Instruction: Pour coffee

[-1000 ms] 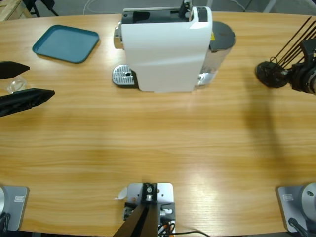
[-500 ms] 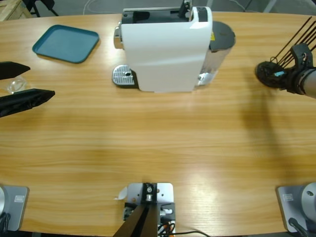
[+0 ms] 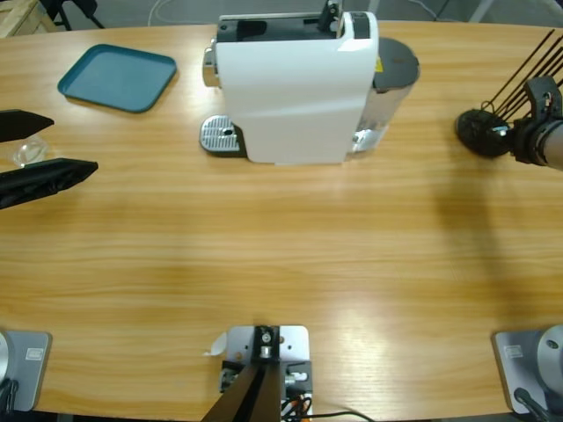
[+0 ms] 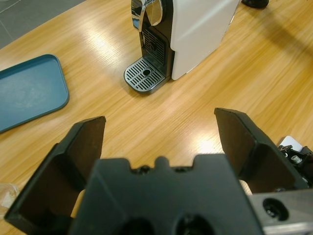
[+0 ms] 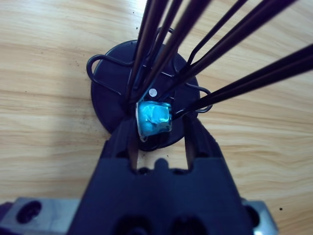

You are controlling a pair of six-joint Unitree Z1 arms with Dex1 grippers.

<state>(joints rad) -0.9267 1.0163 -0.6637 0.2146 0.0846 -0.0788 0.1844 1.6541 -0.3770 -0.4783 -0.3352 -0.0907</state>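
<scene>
No coffee shows in any view. The white coffee machine (image 3: pixel 295 97) stands at the table's back middle, its metal drip grate (image 3: pixel 220 136) bare; the left wrist view shows the machine (image 4: pixel 195 29) and grate (image 4: pixel 145 76) too. My left gripper (image 3: pixel 74 142) hovers open at the left edge, and a small clear cup (image 3: pixel 26 151) lies back between its jaws. My right gripper (image 5: pixel 156 125) is at the black wire capsule rack (image 5: pixel 122 98), jaws partly open around a small blue capsule (image 5: pixel 153 119) at the rack's base (image 3: pixel 479 132).
A teal tray (image 3: pixel 117 76) lies at the back left, also seen in the left wrist view (image 4: pixel 27 90). The rack's black wires (image 5: pixel 205 44) rise steeply around the right gripper. Bare wood (image 3: pixel 290 255) stretches in front of the machine.
The right gripper shifted a little at the rack, first leftward toward its base, then slightly back right. The left arm and cup have not moved.
</scene>
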